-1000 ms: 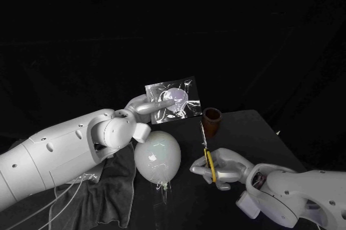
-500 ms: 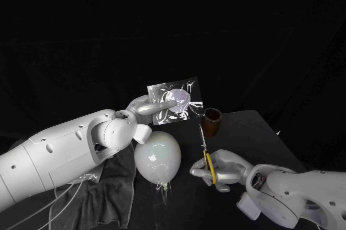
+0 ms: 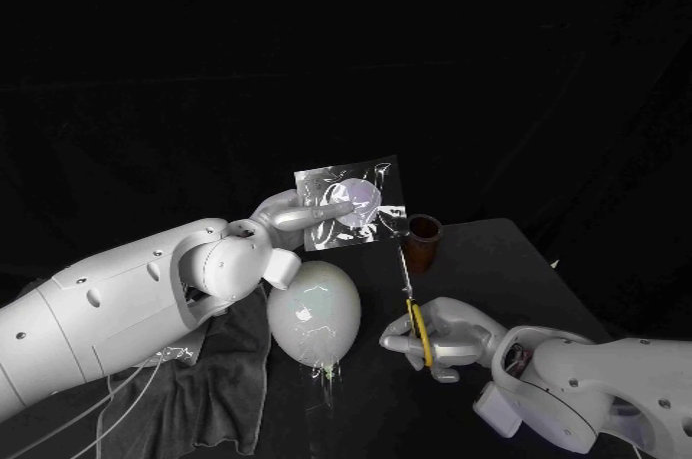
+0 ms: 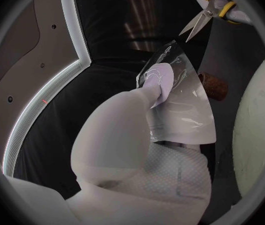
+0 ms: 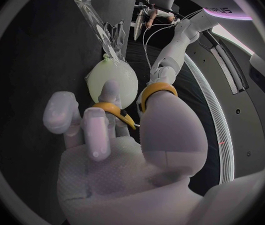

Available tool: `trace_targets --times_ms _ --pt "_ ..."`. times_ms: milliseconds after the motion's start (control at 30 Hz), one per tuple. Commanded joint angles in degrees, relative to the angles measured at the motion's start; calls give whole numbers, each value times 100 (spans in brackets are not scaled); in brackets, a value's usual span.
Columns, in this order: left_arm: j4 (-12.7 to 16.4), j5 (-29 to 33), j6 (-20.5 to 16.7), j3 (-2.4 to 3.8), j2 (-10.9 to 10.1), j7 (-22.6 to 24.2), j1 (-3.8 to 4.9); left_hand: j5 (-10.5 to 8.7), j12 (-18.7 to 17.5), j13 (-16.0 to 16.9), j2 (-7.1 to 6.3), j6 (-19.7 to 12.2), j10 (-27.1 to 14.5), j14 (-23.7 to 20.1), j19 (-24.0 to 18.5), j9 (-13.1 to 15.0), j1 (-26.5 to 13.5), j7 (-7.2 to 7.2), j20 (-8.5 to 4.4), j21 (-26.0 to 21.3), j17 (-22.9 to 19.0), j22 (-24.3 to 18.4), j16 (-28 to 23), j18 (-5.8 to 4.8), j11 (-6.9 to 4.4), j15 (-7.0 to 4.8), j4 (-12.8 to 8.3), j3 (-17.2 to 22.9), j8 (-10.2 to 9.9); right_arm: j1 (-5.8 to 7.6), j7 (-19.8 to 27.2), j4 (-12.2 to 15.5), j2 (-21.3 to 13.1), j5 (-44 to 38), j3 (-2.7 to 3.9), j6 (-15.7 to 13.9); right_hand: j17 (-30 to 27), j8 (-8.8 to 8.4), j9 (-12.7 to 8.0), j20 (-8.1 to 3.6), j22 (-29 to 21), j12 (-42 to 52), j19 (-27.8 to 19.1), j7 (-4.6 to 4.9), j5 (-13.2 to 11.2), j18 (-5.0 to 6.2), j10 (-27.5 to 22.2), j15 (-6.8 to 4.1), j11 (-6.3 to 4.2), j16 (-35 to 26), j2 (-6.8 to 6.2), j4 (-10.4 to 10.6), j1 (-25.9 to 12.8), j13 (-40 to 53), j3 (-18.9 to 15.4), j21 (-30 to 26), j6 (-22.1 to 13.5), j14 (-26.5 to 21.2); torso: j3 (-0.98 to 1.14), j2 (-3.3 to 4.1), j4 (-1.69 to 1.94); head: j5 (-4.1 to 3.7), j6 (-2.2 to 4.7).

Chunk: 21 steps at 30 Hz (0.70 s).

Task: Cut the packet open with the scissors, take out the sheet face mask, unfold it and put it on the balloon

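With the right hand (image 3: 440, 334) nearest, gripping the scissors (image 3: 411, 289) blades-up beside the balloon (image 3: 315, 314), and the left hand (image 3: 296, 217) beyond pinching the packet (image 3: 351, 201) aloft at the blade tips, guard against film folding aside uncut or slipping from the pinch.

In the head view, my left hand (image 3: 296, 216) sits just left of the frame's centre and holds the packet (image 3: 351, 201) up at centre, above the surface (image 3: 498, 279). My right hand (image 3: 444, 339) is lower right of centre and holds the scissors (image 3: 410, 284), whose blades run up to the packet's lower right corner. The balloon (image 3: 315, 309) lies below the packet, left of the scissors, with its left side next to the cloth (image 3: 216, 379) at the lower left. A cylindrical holder (image 3: 423, 241) stands behind the blades, just right of the packet's lower corner.
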Motion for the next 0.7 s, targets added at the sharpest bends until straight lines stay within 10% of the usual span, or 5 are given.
trace_targets --times_ms 33,700 --pt "24 -47 166 7 0 2 10 18 22 0 62 25 68 3 47 555 20 -2 9 35 9 -4 -8 71 -12 -16 4 28 19 2 85 9 -5 -37 3 86 318 -38 -15 -17 413 230 -28 752 38 114 -4 -58 96 -23 -214 5 -145 -114 -6 -32 -2360 142 3 3 -6 0 0" --pt "53 -104 234 6 -14 -43 10 18 22 0 61 24 69 4 48 557 16 -2 9 36 10 -4 -8 71 -12 -16 1 32 20 65 141 17 1 -51 11 56 340 11 -26 -34 392 34 -53 748 68 119 -74 -67 93 -14 -196 5 -117 -230 15 -82 -2445 142 4 -1 -2 1 -9"
